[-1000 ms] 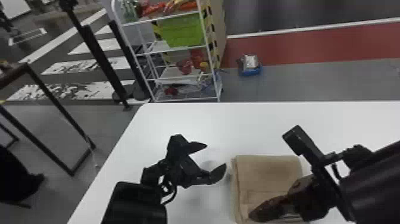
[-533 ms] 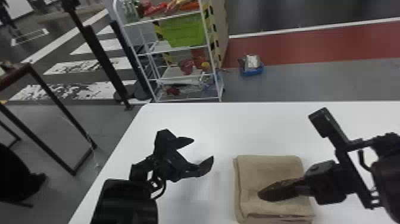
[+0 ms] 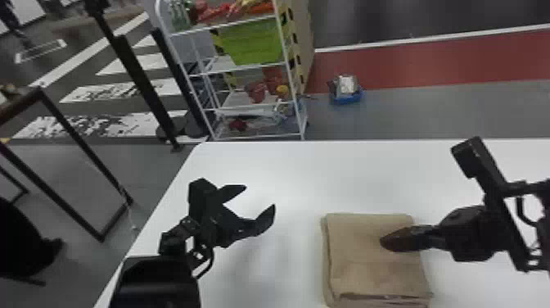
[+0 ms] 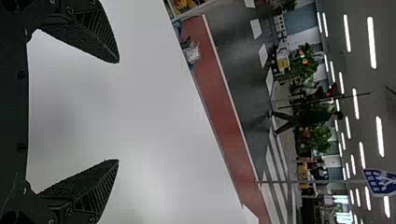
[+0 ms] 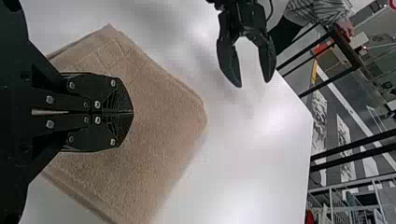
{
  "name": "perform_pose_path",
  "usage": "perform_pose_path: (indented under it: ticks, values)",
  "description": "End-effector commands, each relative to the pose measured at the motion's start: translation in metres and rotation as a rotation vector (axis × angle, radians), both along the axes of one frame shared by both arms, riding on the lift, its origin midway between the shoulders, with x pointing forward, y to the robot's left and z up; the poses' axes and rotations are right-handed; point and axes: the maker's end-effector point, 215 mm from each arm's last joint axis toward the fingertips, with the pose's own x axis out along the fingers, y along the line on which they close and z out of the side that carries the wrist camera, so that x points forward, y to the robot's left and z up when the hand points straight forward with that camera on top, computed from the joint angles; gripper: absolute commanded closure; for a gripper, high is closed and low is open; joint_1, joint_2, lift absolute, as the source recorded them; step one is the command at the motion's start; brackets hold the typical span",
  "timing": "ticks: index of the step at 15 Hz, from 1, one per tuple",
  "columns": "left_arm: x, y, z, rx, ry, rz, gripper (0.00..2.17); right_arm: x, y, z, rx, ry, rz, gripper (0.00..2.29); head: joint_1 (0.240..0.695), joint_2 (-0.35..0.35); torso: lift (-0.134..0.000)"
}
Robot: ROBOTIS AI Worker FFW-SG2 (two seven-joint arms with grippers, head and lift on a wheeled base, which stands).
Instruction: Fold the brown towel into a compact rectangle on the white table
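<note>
We see the soft brown terry towel (image 3: 368, 254) lying flat on the smooth white table (image 3: 286, 172), toward the near side and right of the middle in the head view. It is folded into a compact, roughly rectangular pad, with stacked layers showing along its left side and its near edge, where a darker, uneven fold line runs across. Our right arm comes in from the right, and the black two-fingered right gripper (image 3: 384, 241) is over the towel's right part; we cannot tell whether its tips touch the cloth. In the right wrist view, the right gripper (image 5: 132, 112) has its two fingers pressed together, side by side, with the towel's surface behind them and no cloth seen between them. Our left arm comes in from the bottom, with the black left gripper (image 3: 260, 197) over the table to the left of the towel, well apart from it. In the left wrist view, the left gripper (image 4: 117, 111) has its fingers spread wide, with nothing held between them. Beyond the table's far edge we see a white metal shelf rack (image 3: 221, 26) bearing a bright green bin (image 3: 253, 41), and a small blue tray (image 3: 348, 98) on the floor.
</note>
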Motion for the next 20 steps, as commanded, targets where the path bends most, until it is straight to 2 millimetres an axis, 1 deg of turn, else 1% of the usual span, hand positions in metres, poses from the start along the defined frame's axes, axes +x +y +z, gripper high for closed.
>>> perform_pose_path:
  ticks: [1,3,4,6,7,8,9,10,12,13,14,15,16,17,18,19,20]
  values:
    - [-0.004,0.005,0.009,-0.091,-0.037,0.024,0.13,0.016,-0.013,-0.017,-0.041,-0.004,-0.033,2.26,0.695,0.35,-0.124]
    - [-0.007,0.006,0.005,-0.092,-0.032,0.027,0.13,0.027,-0.02,-0.03,-0.082,-0.013,-0.04,2.26,0.695,0.341,-0.124]
    - [-0.007,0.006,0.006,-0.088,-0.038,0.022,0.13,0.027,-0.021,-0.038,-0.098,-0.006,-0.035,2.26,0.695,0.337,-0.124]
    - [-0.009,0.007,0.004,-0.089,-0.033,0.025,0.13,0.029,-0.022,-0.042,-0.113,-0.02,-0.029,2.26,0.695,0.328,-0.124]
    - [-0.009,0.008,0.004,-0.088,-0.033,0.027,0.13,0.029,-0.022,-0.04,-0.098,-0.015,-0.032,2.26,0.695,0.327,-0.124]
    - [-0.009,0.008,0.004,-0.088,-0.033,0.027,0.13,0.025,-0.019,-0.034,-0.062,-0.002,-0.036,2.27,0.695,0.327,-0.124]
    - [-0.008,0.007,0.004,-0.087,-0.036,0.024,0.13,0.025,-0.015,-0.019,-0.035,-0.013,-0.041,2.27,0.695,0.327,-0.124]
    - [-0.009,0.007,0.004,-0.089,-0.033,0.024,0.13,0.019,-0.006,0.0,0.011,-0.017,-0.033,2.26,0.695,0.33,-0.124]
    - [-0.01,0.007,0.007,-0.089,-0.046,0.02,0.13,0.004,0.005,0.018,0.053,-0.008,-0.022,2.26,0.695,0.339,-0.124]
    - [-0.012,0.007,0.008,-0.104,-0.056,0.022,0.13,-0.002,0.01,0.02,0.061,-0.013,-0.012,2.26,0.695,0.346,-0.124]
    - [-0.013,0.007,0.015,-0.144,-0.08,0.027,0.13,0.001,0.018,0.022,0.077,-0.038,-0.019,2.26,0.695,0.35,-0.124]
    - [-0.014,0.007,0.024,-0.182,-0.112,0.032,0.13,0.013,0.019,0.024,0.077,-0.084,-0.059,2.26,0.695,0.35,-0.124]
    - [-0.016,0.011,0.033,-0.202,-0.154,0.054,0.13,0.032,0.015,0.021,0.053,-0.173,-0.123,2.2,0.695,0.35,-0.124]
    - [-0.019,0.015,0.039,-0.215,-0.178,0.086,0.12,0.046,0.003,0.015,0.027,-0.235,-0.188,2.01,0.695,0.35,-0.124]
    - [-0.022,0.021,0.049,-0.23,-0.215,0.117,0.12,0.06,-0.016,0.01,-0.002,-0.3,-0.257,1.61,0.695,0.35,-0.124]
    - [-0.027,0.026,0.056,-0.259,-0.237,0.141,0.12,0.073,-0.034,0.01,-0.029,-0.399,-0.317,1.21,0.695,0.35,-0.124]
    - [-0.033,0.029,0.064,-0.284,-0.267,0.155,0.12,0.079,-0.049,0.008,-0.056,-0.47,-0.371,0.69,0.695,0.338,-0.124]
